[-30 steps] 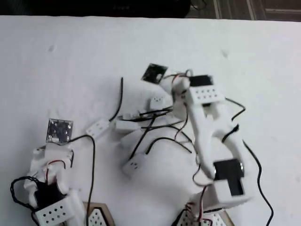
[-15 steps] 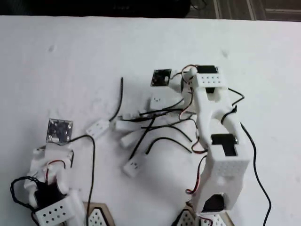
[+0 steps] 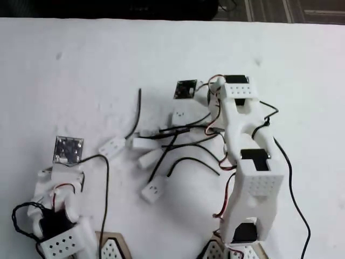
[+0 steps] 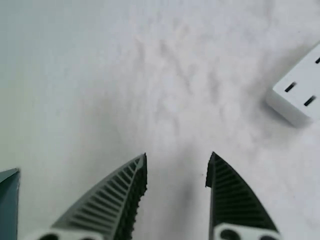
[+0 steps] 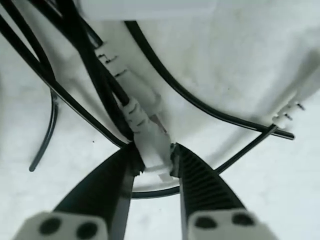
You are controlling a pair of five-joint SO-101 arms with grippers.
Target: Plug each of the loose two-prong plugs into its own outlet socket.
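My right gripper (image 5: pixel 152 150) is shut on a white two-prong plug (image 5: pixel 148 141) that lies among black cables (image 5: pixel 75 60). A white outlet block (image 5: pixel 150 5) sits just beyond it. In the high view the right arm (image 3: pixel 242 124) stretches to the table's middle, its wrist beside an outlet block (image 3: pixel 183 115). More white outlet blocks (image 3: pixel 112 146) (image 3: pixel 152 191) and cabled plugs (image 3: pixel 145 143) lie scattered left of it. My left gripper (image 4: pixel 176 160) hangs open over bare white table, with one outlet socket (image 4: pixel 300 95) off to its side. The left arm (image 3: pixel 59 189) sits at the near left corner.
Black cables (image 3: pixel 183 162) loop across the middle of the white table (image 3: pixel 81 81). The arms' bases (image 3: pixel 110 248) stand at the near edge. The far half of the table is bare cloth.
The right arm's wrist has shifted right and slightly farther, and its rear links moved away from the near edge. The cables shifted with it. The left arm stayed still.
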